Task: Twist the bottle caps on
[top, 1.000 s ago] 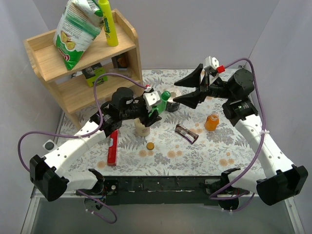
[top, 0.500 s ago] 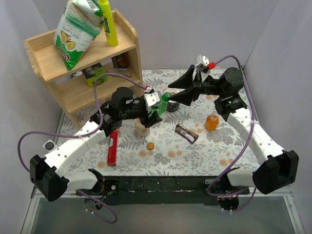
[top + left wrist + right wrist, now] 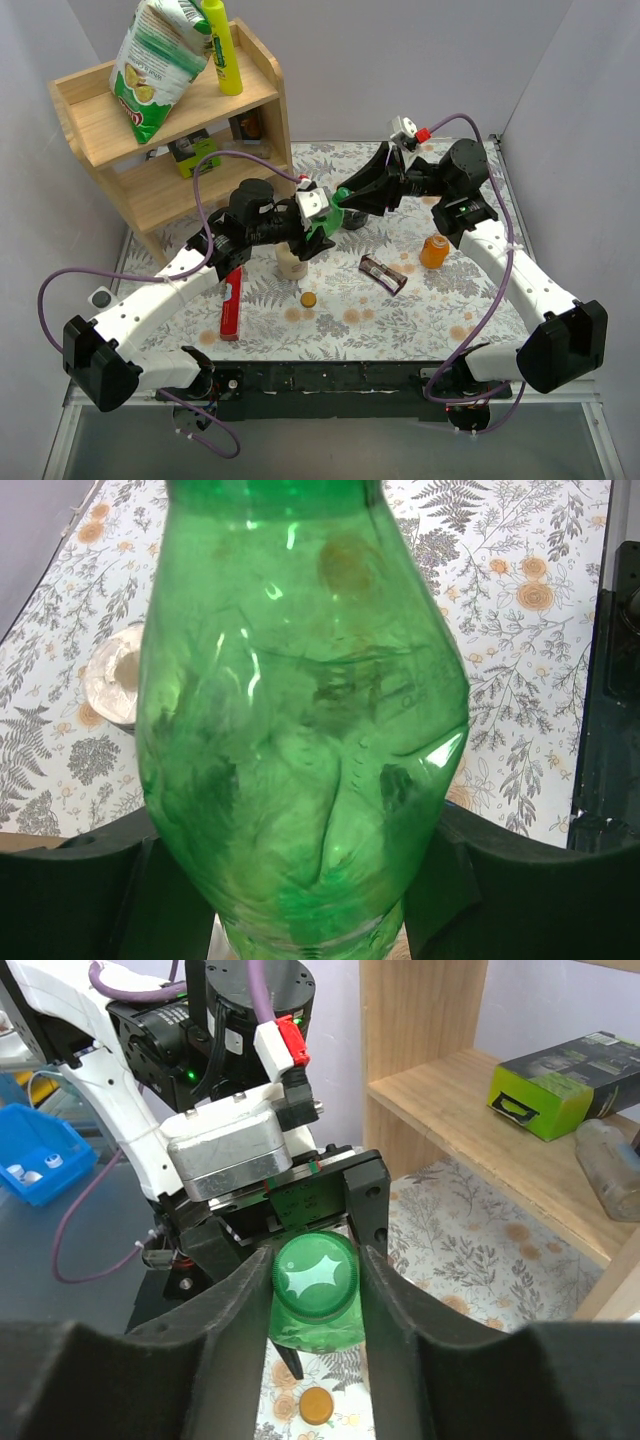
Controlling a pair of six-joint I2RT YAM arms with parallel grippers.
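**Green cap (image 3: 317, 1278) on the neck of the green bottle (image 3: 300, 730).** The right fingers (image 3: 238, 1320) are closed in on the cap and appear to touch it on both sides. The left fingers (image 3: 85, 895) are clamped on the bottle's lower body. They hold it tilted above the surface (image 3: 400, 320), with the neck toward the right fingers. Whether the thread has caught cannot be told.

**Judged risks:**
- If the cap and neck axes are out of line, the thread may cross and the cap may jam askew.
- The thin translucent wall may buckle or turn inside the left fingers under torque, so that the bottle rotates with the cap.
- A light pinch on so small a cap may slip and flick it off.

**Surroundings:**
- The orange-brown cap (image 3: 308, 299) lies on the surface on the near side of the left fingers.
- Its orange bottle (image 3: 434, 250) stands upright on the near side of the right fingers, well apart from that cap.
- A wrapped bar (image 3: 383, 273) lies between the two.
- The cream bottle (image 3: 291, 263) stands just under the left fingers. It is the closest obstacle if the green bottle is lowered.
- A red tube (image 3: 232, 300) lies on the near side of the left arm and a wooden shelf (image 3: 170, 185) beyond it, clear of the work.
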